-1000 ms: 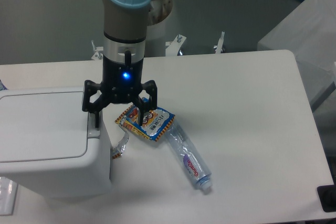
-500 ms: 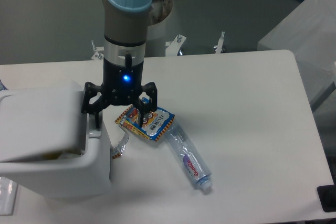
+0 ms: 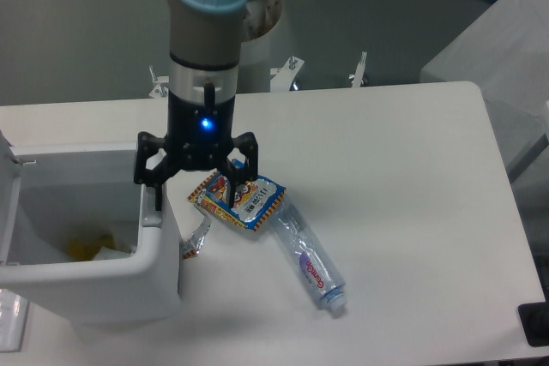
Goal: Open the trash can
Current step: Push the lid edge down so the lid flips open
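Observation:
The white trash can stands at the table's left edge with its lid swung up at the far left, so the inside shows, with yellow and white scraps at the bottom. My gripper hangs over the can's right rim. Its jaws are open and hold nothing. The left finger is at the can's right edge, where the latch shows beside it. The right finger hangs over a snack packet.
A colourful snack packet lies just right of the can. A crushed clear plastic bottle lies next to it, pointing to the front right. A strip of wrapper lies against the can's side. A clear object sits at the front left corner.
The can's lid was flat and shut a second ago, half raised half a second ago, and now stands fully open. My gripper has not moved.

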`<state>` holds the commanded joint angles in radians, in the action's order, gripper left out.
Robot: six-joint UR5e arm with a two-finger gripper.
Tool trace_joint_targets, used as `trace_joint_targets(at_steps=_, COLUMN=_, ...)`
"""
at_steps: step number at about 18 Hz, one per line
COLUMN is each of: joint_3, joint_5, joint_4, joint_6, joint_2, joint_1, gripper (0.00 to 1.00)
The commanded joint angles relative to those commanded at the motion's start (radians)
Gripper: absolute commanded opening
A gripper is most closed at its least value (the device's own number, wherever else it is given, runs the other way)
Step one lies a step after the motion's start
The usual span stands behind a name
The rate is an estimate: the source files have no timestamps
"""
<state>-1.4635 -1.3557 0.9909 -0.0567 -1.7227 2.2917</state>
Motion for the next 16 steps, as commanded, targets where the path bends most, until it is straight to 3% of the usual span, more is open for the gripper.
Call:
trace_joint_targets(at_steps=2, joint_3=0.003, joint_5=-0.080, joint_4=0.026, joint_6=-0.035, joint_2=0.031, joint_1=0.029, gripper=1.00)
trace_joint_targets(at_steps=8, joint_3=-0.003, joint_5=-0.092, joint_4=0.274, joint_6=-0.435, joint_2=0.133, joint_1=0.176, gripper=1.00)
trace_joint_targets(at_steps=12, joint_3=-0.006, joint_5=-0.095, joint_4=0.408, joint_6=-0.736, joint_2=0.163, joint_1=0.282, gripper=1.00)
trace_joint_targets(at_steps=16, joint_3=-0.009, joint_5=-0.095, joint_4=0.433, joint_6=-0.824, joint_2=0.164, joint_1=0.348, gripper=1.00)
